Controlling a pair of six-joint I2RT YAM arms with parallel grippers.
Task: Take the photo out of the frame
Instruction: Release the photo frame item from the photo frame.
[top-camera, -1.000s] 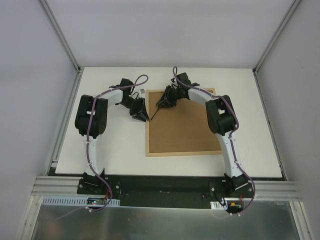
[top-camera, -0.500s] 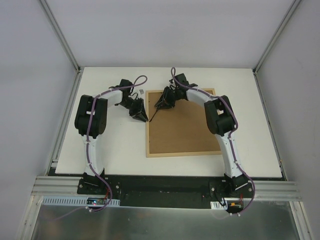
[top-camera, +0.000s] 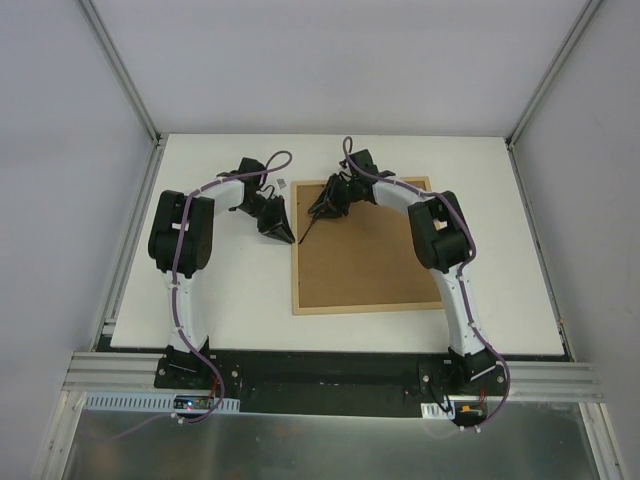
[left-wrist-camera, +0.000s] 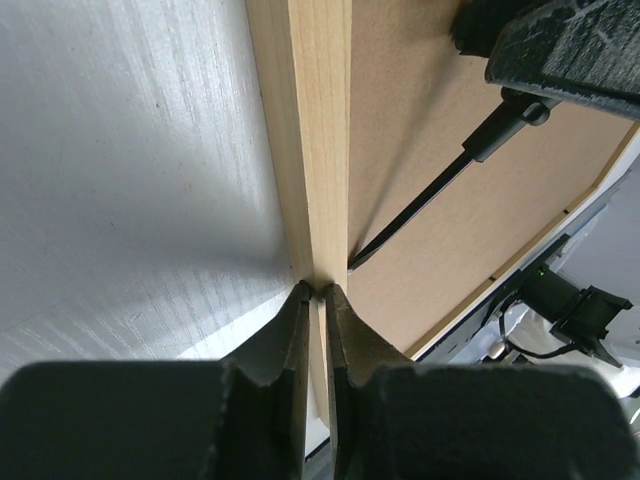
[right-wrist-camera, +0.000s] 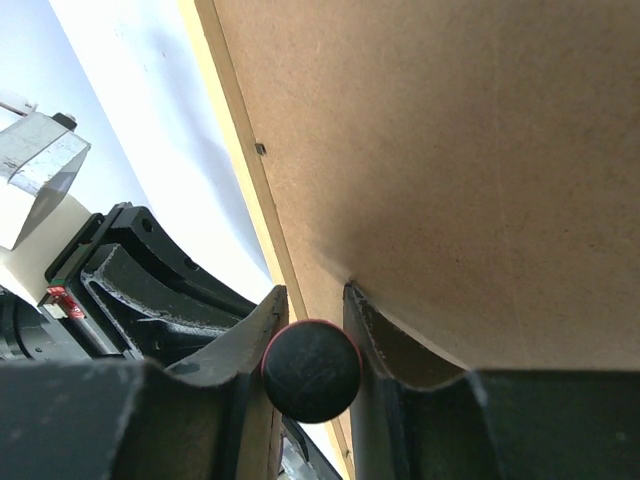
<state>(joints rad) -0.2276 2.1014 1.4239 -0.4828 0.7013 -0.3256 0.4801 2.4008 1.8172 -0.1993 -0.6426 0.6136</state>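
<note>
The frame (top-camera: 365, 250) lies face down on the white table, brown fibreboard back up, thin light wood rail around it. The photo is hidden under that back. My right gripper (top-camera: 322, 208) hovers over the frame's far left corner, shut on a thin black tool (top-camera: 310, 228) whose rod slants down to the left rail. In the right wrist view the tool's round black end (right-wrist-camera: 310, 370) sits between the fingers (right-wrist-camera: 312, 300). My left gripper (top-camera: 283, 236) is shut, its tips (left-wrist-camera: 318, 290) at the wood rail (left-wrist-camera: 315, 150), beside the rod (left-wrist-camera: 430, 200).
A small grey metal block (top-camera: 284, 183) sits on the left gripper, near the frame's far left corner, seen also in the right wrist view (right-wrist-camera: 35, 165). Bare white table (top-camera: 220, 290) lies left of the frame. Grey walls enclose three sides.
The left gripper's jaws have closed from partly open to shut. The right gripper with the tool has barely shifted.
</note>
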